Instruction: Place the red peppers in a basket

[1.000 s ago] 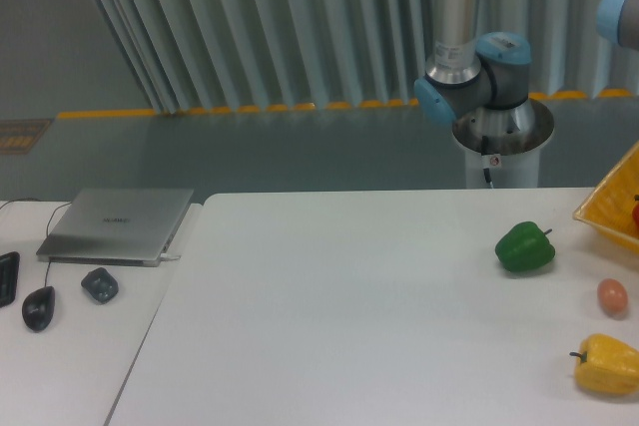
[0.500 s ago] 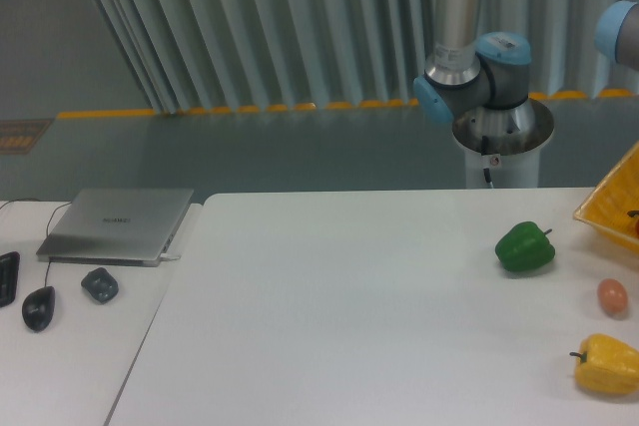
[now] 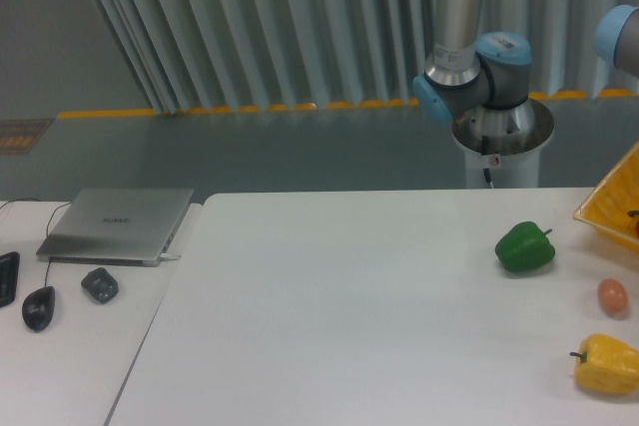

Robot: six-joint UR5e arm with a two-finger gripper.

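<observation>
Yellow-orange plastic, gridded like lattice, shows at the far right edge of the view: that is the basket (image 3: 612,206), one of them, cut off by the frame so only a corner and its straight rim are seen. It sits on the white table (image 3: 329,306) at the right side. A small dark speck shows inside it at the very edge; what that is I cannot tell. No red pepper shows plainly anywhere on the table.

Just left of the basket, apart from it, lies one green pepper (image 3: 524,246), stem toward the right. Below that, near the right edge, is one small pinkish egg-shaped thing (image 3: 612,295), and below again one yellow pepper (image 3: 607,363), partly cut off.

The arm's base (image 3: 499,127) stands behind the table, with grey and blue joints rising out of view. The gripper itself is out of the frame, so its jaws cannot be judged.

Far left, on a separate desk, are one closed laptop (image 3: 120,223), one mouse (image 3: 38,307) and one small dark object (image 3: 100,284).
</observation>
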